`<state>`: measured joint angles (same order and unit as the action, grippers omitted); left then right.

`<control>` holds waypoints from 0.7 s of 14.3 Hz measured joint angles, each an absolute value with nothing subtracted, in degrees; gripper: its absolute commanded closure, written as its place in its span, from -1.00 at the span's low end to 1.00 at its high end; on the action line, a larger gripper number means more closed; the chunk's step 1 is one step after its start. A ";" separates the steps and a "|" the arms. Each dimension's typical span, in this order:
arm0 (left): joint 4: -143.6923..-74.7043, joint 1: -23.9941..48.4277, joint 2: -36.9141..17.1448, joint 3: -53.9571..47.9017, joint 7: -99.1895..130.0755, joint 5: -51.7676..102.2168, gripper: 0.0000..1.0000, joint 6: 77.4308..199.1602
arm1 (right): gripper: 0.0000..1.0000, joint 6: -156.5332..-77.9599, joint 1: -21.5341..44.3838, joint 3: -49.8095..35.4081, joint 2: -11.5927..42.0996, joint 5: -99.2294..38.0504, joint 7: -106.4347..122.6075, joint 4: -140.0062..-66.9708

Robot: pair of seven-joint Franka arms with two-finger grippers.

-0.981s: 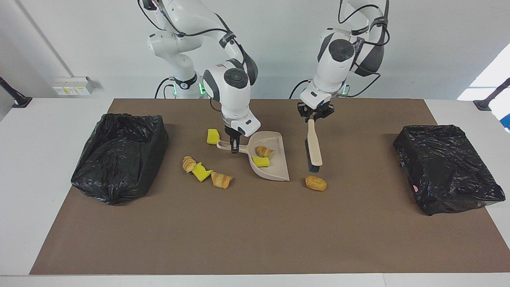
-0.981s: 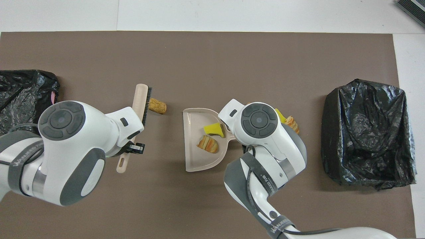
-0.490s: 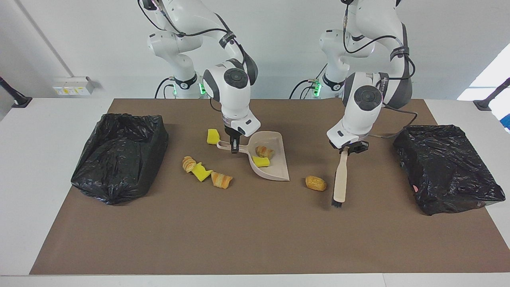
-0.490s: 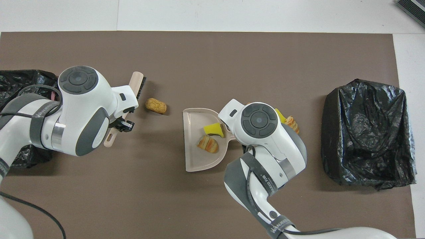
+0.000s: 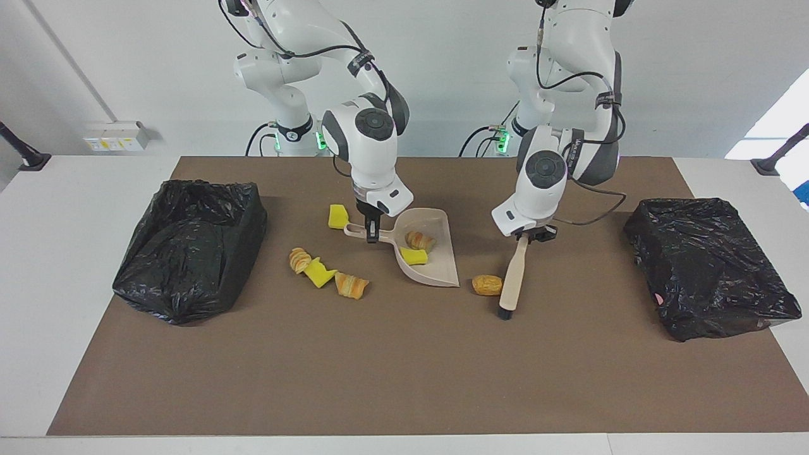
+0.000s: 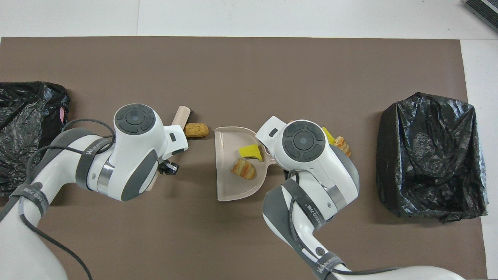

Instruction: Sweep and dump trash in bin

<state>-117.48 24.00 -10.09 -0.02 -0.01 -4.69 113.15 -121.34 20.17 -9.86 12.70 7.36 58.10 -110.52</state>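
Note:
My right gripper (image 5: 371, 232) is shut on the handle of the beige dustpan (image 5: 436, 268), which lies flat on the mat. In the pan lie a croissant piece (image 5: 419, 240) and a yellow sponge wedge (image 5: 414, 256). My left gripper (image 5: 529, 236) is shut on the handle of the brush (image 5: 512, 278), whose bristles are down on the mat. A golden bread piece (image 5: 486, 285) touches the brush, just off the pan's open edge. More trash lies loose toward the right arm's end: a yellow wedge (image 5: 338, 216), a croissant bit (image 5: 299, 260), another wedge (image 5: 320, 273) and a croissant piece (image 5: 351, 285).
A bin lined with a black bag (image 5: 189, 246) stands at the right arm's end of the brown mat (image 5: 404, 379). A second black-bagged bin (image 5: 708, 265) stands at the left arm's end. From overhead, my right wrist (image 6: 303, 142) hides the pan's handle.
My left gripper carried the brush round the bread piece toward the left arm's end, then swept it toward the dustpan. The bread piece slid closer to the pan. My right arm stayed still.

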 measured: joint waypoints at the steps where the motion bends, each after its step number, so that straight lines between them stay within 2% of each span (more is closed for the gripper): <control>1: -118.79 25.73 -9.01 -0.07 0.70 -2.60 1.00 113.14 | 1.00 -121.34 20.17 -9.86 12.70 7.36 58.10 -110.60; 5: -123.19 32.99 -5.29 -0.29 4.91 0.09 1.00 113.14 | 1.00 -121.44 19.87 -9.86 12.71 7.36 58.10 -111.13; 10: -123.55 37.79 -3.84 -0.33 8.11 4.55 1.00 111.60 | 1.00 -121.51 19.13 -9.87 12.71 7.35 59.10 -111.66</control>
